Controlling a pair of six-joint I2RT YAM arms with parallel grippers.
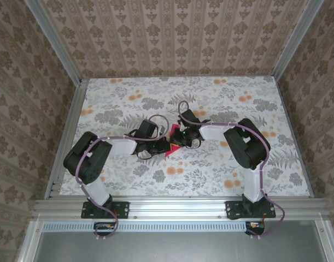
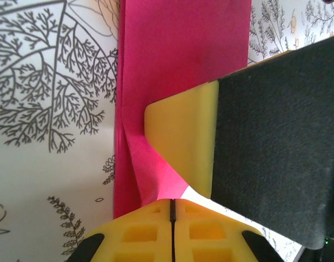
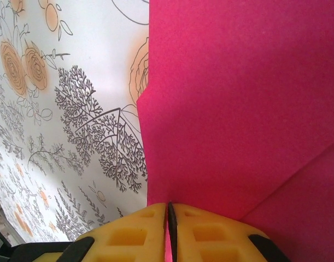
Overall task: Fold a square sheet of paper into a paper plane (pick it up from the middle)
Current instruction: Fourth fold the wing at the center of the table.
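The square sheet of paper [image 1: 170, 131] is bright magenta-pink and lies folded in layers at the middle of the table. In the left wrist view the paper [image 2: 177, 54] is a long strip with a raised crease that runs into my left gripper [image 2: 172, 203], which is shut on that crease. A yellow finger [image 2: 183, 142] of the right gripper rests on the strip. In the right wrist view the paper [image 3: 238, 109] has a diagonal fold at the lower right, and my right gripper [image 3: 168, 207] is slightly open at its near edge. From above, the left gripper [image 1: 165, 146] and the right gripper [image 1: 175, 143] meet tip to tip over the paper.
The table wears a white floral cloth [image 1: 210, 169] with grey leaves and orange flowers. Patterned walls and aluminium rails [image 1: 68, 131] close in the left, right and far sides. Both arms reach inward from their bases at the near edge.
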